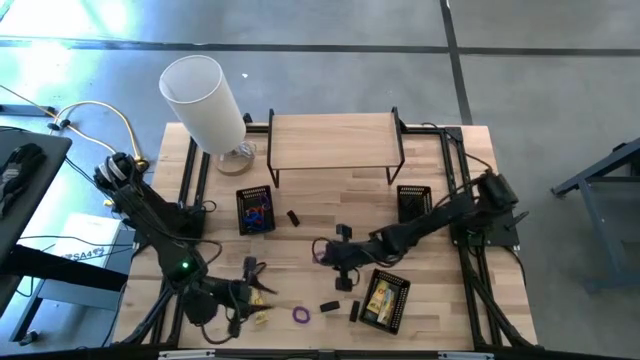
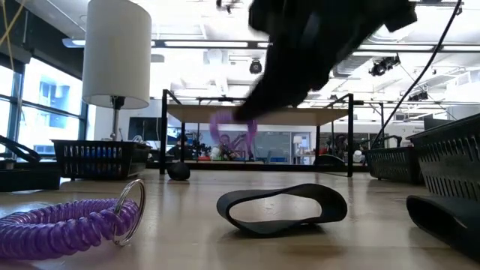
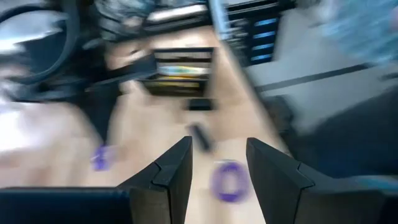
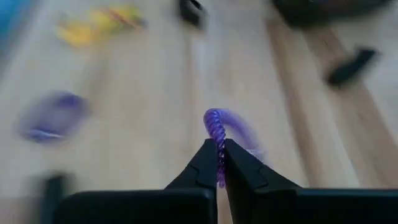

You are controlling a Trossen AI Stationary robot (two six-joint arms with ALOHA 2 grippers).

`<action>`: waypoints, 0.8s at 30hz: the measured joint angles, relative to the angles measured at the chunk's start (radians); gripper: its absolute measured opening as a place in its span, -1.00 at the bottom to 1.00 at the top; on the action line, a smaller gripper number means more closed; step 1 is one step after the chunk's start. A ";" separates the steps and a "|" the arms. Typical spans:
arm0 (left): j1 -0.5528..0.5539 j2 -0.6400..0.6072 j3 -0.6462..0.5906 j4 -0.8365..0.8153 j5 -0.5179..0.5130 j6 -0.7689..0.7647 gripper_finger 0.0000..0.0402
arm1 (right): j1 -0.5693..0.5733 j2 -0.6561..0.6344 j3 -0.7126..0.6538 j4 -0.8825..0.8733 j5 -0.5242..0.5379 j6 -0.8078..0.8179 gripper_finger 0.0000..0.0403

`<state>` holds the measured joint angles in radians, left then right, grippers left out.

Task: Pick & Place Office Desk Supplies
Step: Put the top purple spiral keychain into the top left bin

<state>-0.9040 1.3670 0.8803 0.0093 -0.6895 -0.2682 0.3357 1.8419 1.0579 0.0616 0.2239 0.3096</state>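
My left gripper (image 1: 243,296) is raised at the near left of the table, just left of the purple coil band (image 1: 301,315) lying on the wood. Its fingers (image 3: 171,177) stand apart with nothing between them, and through the gap I see that same purple coil (image 3: 227,182) on the boards ahead. Yellow pieces (image 1: 262,292) lie right beside this gripper, left of the purple coil band.

Farther back from that coil stands a black mesh tray (image 1: 255,210) with blue and red items in it, and a small black block (image 1: 294,217) lies just right of the tray. The white lamp (image 1: 207,103) and the wooden riser shelf (image 1: 334,141) stand behind them.

Right of the coil band on the table, two small black blocks: one (image 1: 329,306) just beside it, one (image 1: 354,312) a little further on, next to the mesh tray (image 1: 384,300) holding yellow pieces.

My right gripper (image 1: 330,254) hangs behind and a little right of that grounded coil, clear of the wood. The fingers (image 4: 208,168) are pinched tight on a second purple coil (image 4: 219,140), which curls out ahead of the tips; from table height it dangles (image 2: 229,129) under the dark bulk of my arm. Below it a black band loop (image 2: 283,208) lies flat, and the grounded purple coil with its metal ring (image 2: 71,223) fills the near corner. Another black mesh tray (image 1: 414,203) sits behind my right arm.
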 joint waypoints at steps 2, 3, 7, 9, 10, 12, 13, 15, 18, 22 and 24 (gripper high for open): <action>0.004 0.028 0.000 -0.001 -0.096 0.060 -0.28 | 0.023 -0.035 -0.002 -0.005 -0.021 -0.009 -0.98; 0.009 0.046 0.000 0.000 -0.150 0.085 -0.28 | 0.035 -0.047 -0.003 0.001 -0.026 -0.018 -0.98; 0.035 0.126 0.000 0.054 -0.368 0.119 -0.28 | 0.078 -0.098 -0.001 0.050 -0.046 -0.051 -0.98; 0.046 0.162 0.000 0.088 -0.454 0.144 -0.28 | 0.091 -0.107 0.002 0.072 -0.049 -0.053 -0.98; 0.055 0.177 0.000 0.115 -0.479 0.177 -0.28 | 0.095 -0.108 0.000 0.076 -0.050 -0.062 -0.99; 0.072 0.198 0.000 0.137 -0.491 0.253 -0.28 | 0.096 -0.108 0.003 0.098 -0.064 -0.097 -0.99; 0.079 0.206 0.000 0.145 -0.480 0.281 -0.28 | 0.096 -0.109 0.013 0.102 -0.074 -0.116 -0.99; 0.098 0.221 0.000 0.156 -0.438 0.300 -0.28 | 0.094 -0.112 0.034 0.109 -0.075 -0.144 -0.99; 0.119 0.229 0.000 0.167 -0.342 0.298 -0.28 | 0.084 -0.112 0.052 0.107 -0.081 -0.164 -0.99; 0.125 0.231 0.000 0.223 -0.244 0.368 -0.28 | 0.073 -0.112 0.064 0.107 -0.095 -0.185 -0.99; 0.125 0.231 0.000 0.274 -0.238 0.405 -0.28 | 0.068 -0.112 0.064 0.099 -0.097 -0.190 -0.99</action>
<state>-0.7792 1.5982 0.8803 0.2831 -0.9271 0.1372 0.4032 1.7298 1.1221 0.1608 0.1269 0.1195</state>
